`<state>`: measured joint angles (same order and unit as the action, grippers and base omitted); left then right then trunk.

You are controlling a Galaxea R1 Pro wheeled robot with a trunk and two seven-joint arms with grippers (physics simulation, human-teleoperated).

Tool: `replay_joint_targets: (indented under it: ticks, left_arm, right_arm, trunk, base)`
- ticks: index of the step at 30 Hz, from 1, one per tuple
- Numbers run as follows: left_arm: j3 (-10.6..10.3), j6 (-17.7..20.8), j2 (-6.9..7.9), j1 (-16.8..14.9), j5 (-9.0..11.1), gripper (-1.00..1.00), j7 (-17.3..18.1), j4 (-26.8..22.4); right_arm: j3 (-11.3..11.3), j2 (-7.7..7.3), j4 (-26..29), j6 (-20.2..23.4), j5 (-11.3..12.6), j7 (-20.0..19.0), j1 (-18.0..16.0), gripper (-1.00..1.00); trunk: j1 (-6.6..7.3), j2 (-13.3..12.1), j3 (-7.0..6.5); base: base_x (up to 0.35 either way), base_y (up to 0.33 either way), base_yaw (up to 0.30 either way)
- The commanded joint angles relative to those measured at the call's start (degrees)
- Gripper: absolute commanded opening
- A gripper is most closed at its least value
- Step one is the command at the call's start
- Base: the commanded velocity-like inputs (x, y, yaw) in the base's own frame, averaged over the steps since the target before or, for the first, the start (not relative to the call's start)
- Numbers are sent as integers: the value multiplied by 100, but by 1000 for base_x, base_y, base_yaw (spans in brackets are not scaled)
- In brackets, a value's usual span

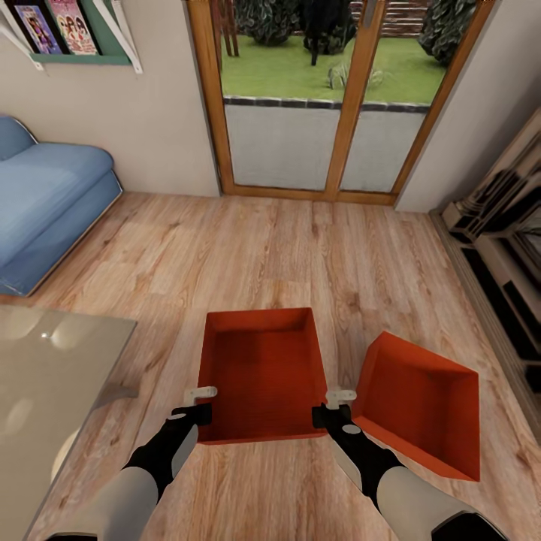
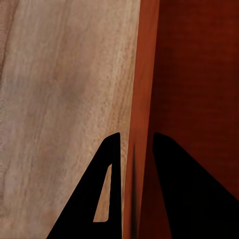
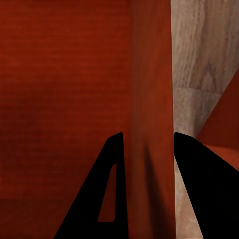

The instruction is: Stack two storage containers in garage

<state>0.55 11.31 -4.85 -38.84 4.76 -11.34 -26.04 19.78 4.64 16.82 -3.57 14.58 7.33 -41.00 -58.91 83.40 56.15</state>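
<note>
Straddling opposite walls of one orange-red storage container [image 1: 263,372], both grippers reach into the lower middle of the head view. The left gripper [image 1: 200,402] sits at the bin's 9 o'clock wall; in the left wrist view its two dark fingers [image 2: 107,199] stand one on each side of that wall [image 2: 142,124], close against it, pinching it. The right gripper [image 1: 340,403] is at the bin's 3 o'clock wall, and in the right wrist view its fingers [image 3: 112,194] likewise flank the wall [image 3: 152,124], pinching it. This bin is held open side up above the light wood-plank floor [image 1: 285,248] of the living room. The second storage container [image 1: 424,406] lies at 3 o'clock of the first, just beside the right gripper, turned at an angle. A blue sofa [image 1: 45,195] is at 10 o'clock, wood-framed glass doors [image 1: 323,98] at 12 o'clock, a glass-topped table [image 1: 45,376] at 8 o'clock.
</note>
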Motion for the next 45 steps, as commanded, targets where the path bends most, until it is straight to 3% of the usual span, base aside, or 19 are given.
replay_joint_targets:
  ticks: [1, 45]
  left_arm:
    - [7, 38, 4, 0, -19, -100, -52, -15]
    - [12, 38, 19, 0, -19, -100, -52, -24]
  right_arm:
    - [52, -7, -12, -30, 54, 50, -5, -100]
    - [61, -7, 14, -44, 51, 58, -5, -100]
  trunk:
    - [23, -40, -15]
    - [989, -1805, -805]
  base:
    - [0, 0, 0]
    - [0, 0, 0]
